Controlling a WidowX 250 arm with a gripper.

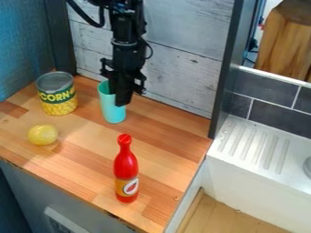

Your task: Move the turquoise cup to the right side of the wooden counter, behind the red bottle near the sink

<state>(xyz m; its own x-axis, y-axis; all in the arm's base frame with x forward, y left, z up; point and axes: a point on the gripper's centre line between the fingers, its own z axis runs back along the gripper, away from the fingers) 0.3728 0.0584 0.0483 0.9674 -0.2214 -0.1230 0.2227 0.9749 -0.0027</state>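
Pale wooden planks line the back wall in the camera view, blue panel off to the left, dark posts framing them, and below it all we've got a counter in warm wood strips. Down from the top edge comes the arm, and its gripper is right at the cup, overlapping the rim on the right-hand side! Open or closed on it? From this angle, I can't tell. That cup, turquoise and upright, is towards the back of the counter, near the planks. Just to its left, the can, silver on top, yellow and green around the side. Nearer the front on that flank, the lemon, round and yellow. And out in front, the bottle, bright red, standing upright near the counter's front edge, well apart from the rest. Over on the right, dark tiles above a white, ridged drainboard.
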